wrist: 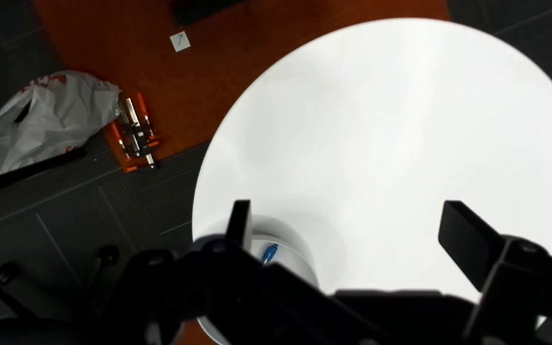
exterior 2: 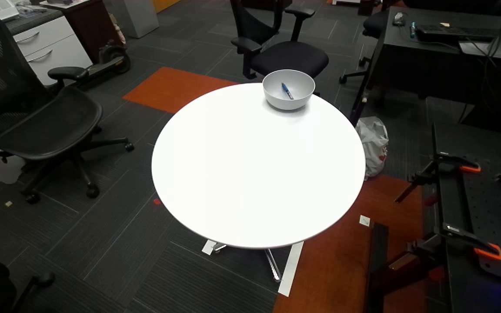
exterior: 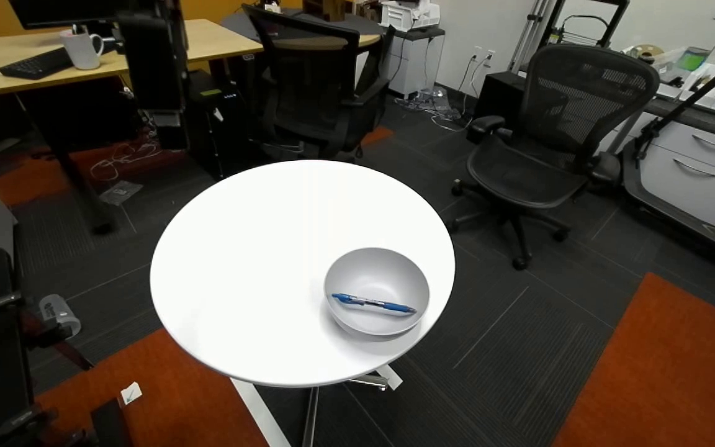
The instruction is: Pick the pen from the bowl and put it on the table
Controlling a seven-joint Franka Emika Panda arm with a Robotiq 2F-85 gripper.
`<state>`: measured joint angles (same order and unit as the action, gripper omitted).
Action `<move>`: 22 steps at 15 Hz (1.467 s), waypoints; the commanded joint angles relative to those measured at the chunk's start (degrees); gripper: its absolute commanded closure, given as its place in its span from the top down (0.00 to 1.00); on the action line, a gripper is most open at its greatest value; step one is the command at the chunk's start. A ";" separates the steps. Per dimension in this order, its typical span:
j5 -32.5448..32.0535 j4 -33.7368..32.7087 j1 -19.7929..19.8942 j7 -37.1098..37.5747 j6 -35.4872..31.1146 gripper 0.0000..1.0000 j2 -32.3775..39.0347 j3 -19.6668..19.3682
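The blue pen (exterior: 373, 303) lies inside the grey bowl (exterior: 382, 266), slanting across it. The bowl stands near the edge of the round white table (exterior: 252, 248). The pen (exterior 2: 287, 91), bowl (exterior 2: 284, 104) and table (exterior 2: 250, 165) show in both exterior views. In the wrist view my gripper (wrist: 344, 215) is open and empty, with its fingers wide apart above the table (wrist: 381, 134). The bowl (wrist: 291, 261) is at the lower left, partly hidden behind the left finger. Only the blue end of the pen (wrist: 270, 252) shows there.
Office chairs (exterior: 556, 136) stand around the table. A wooden desk (exterior: 221, 40) with a mug (exterior: 82, 49) is behind. A dark upright shape (exterior: 152, 74) hangs at upper left; it is my gripper. A black bench with clamps (exterior 2: 472, 243) stands beside the table.
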<state>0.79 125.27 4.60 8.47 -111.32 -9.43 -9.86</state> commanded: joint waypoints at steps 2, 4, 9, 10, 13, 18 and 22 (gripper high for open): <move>0.80 -1.03 2.72 7.18 -9.81 1.00 10.04 0.08; 1.38 -3.42 4.18 6.69 -14.69 1.00 15.79 -1.18; 6.21 -12.21 7.74 3.12 -25.04 1.00 28.52 -2.13; 6.94 -14.67 8.32 3.00 -25.49 1.00 30.91 -1.92; 7.62 -21.32 9.20 3.17 -24.77 1.00 36.51 -1.56; 7.76 -28.44 9.40 3.42 -23.61 1.00 42.21 -0.70; 8.72 -30.83 9.61 3.05 -23.29 1.00 45.11 0.56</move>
<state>7.58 97.80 13.13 12.56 -136.76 33.31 -10.73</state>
